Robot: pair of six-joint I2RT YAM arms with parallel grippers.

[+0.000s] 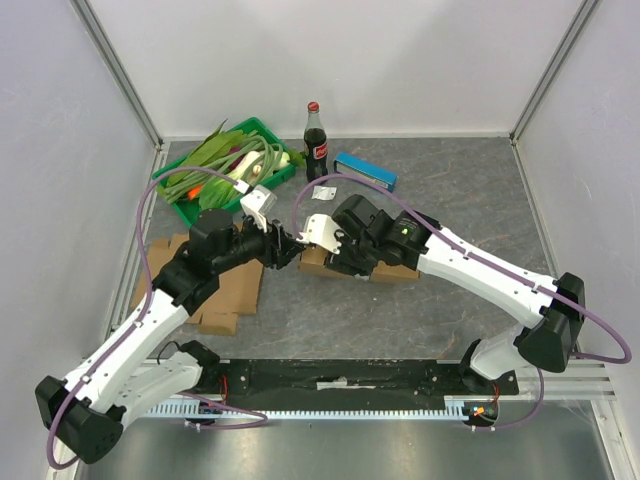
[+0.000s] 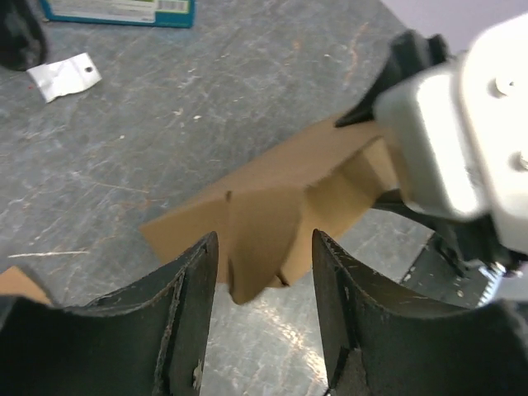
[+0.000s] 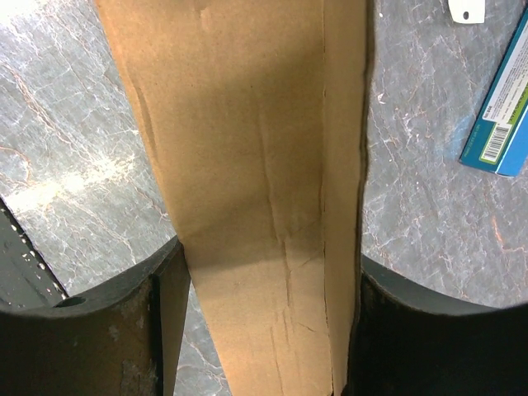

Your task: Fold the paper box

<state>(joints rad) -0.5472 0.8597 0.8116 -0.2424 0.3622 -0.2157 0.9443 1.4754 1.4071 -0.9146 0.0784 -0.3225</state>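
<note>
Right wrist: creased brown paper box [image 3: 256, 148] pinched by right end effector [image 3: 271, 260]; left end effector [image 2: 264, 243] spread astride its end.

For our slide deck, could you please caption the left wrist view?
Left gripper open around a flap of the box held by the right gripper.
</note>
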